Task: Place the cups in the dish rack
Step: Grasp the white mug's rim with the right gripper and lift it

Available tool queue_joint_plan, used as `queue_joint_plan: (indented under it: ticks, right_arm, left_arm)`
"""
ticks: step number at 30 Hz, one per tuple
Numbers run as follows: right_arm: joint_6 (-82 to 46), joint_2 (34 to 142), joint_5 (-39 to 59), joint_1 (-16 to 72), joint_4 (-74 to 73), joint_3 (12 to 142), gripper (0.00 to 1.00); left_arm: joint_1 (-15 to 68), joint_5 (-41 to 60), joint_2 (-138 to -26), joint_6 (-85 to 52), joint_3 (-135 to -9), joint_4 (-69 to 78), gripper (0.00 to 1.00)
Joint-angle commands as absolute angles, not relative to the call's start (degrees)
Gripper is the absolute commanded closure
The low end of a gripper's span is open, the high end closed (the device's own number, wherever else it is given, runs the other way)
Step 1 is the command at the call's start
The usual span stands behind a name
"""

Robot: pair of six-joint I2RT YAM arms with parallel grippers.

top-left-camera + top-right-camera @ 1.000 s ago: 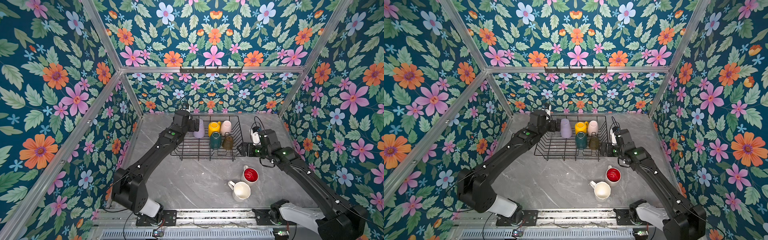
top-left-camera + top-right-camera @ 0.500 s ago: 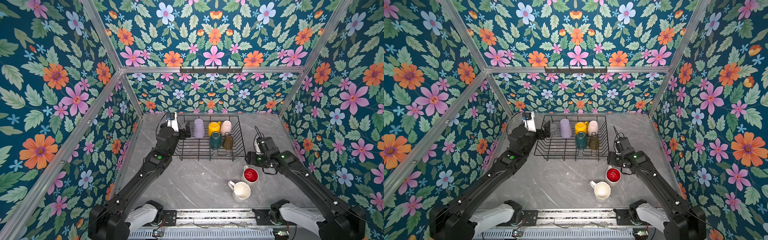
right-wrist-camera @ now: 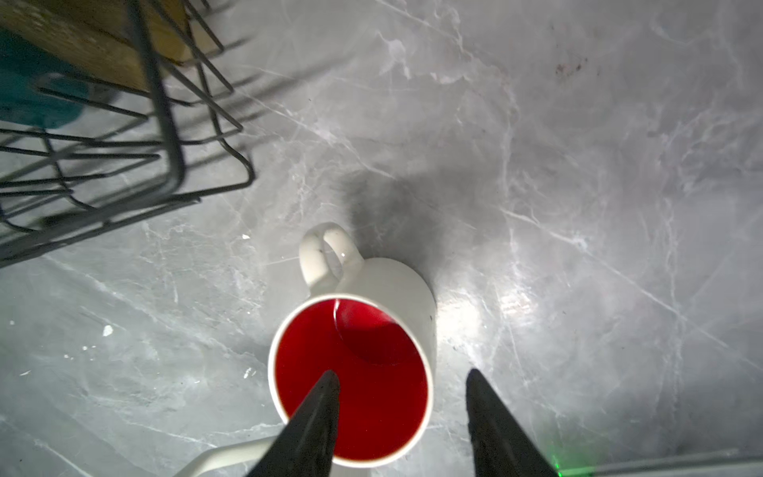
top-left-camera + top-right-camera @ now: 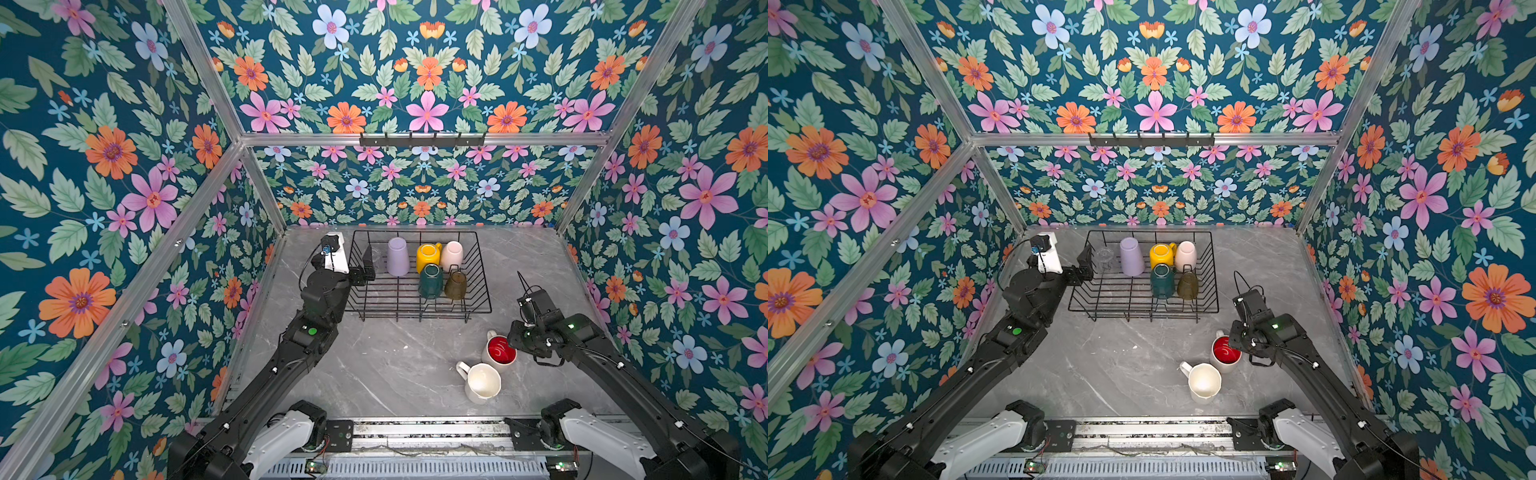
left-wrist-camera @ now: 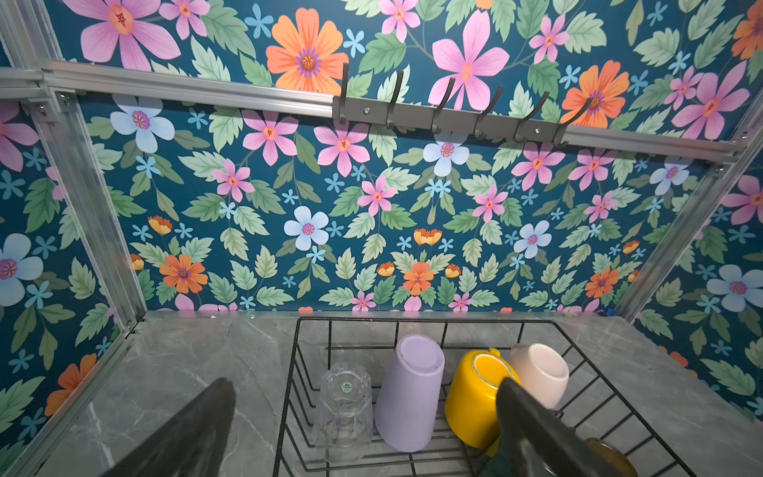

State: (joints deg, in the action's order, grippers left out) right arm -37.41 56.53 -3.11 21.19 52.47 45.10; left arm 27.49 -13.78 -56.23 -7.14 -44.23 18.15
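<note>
Resting mouth-down in the black wire dish rack [image 4: 415,311], at the bench's [image 4: 374,365] far end, are the lilac tumbler [image 4: 397,256], yellow mug [image 4: 428,257], cream cup [image 4: 451,254], dark green mug [image 4: 430,281], olive-amber glass [image 4: 456,284] and clear glass [image 5: 342,409]. Nearer the front, the red-lined white mug [image 4: 498,351] and white mug [image 4: 482,382] stand upright, just beside each other. The right gripper's [image 3: 398,376] fingers, partly apart, straddle the red-lined mug's wall, one over its glossy interior. The left gripper's [image 5: 363,386] fingers spread wide at the rack's left side. The bench is grey, veined like marble. Floral walls [image 4: 415,187], aluminium framing [image 4: 257,183] and a hook rail [image 4: 422,140] enclose it.
</note>
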Motion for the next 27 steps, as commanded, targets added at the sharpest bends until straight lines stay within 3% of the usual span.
queue_joint_plan:
  ticks: [1,22,27]
  right_arm:
    - [-39.8,56.8,-3.0,21.3,52.5,43.4,0.54]
    - [-38.2,65.3,-4.7,21.2,40.6,39.9,0.75]
    - [-37.6,66.3,-5.3,21.2,39.7,39.8,0.85]
  left_arm:
    - [27.3,-13.3,-55.8,-6.4,-44.2,20.9,0.01]
    - [27.2,-14.1,-51.9,-5.9,-42.8,19.3,0.01]
    - [27.2,-13.8,-52.2,-5.9,-43.2,19.0,0.01]
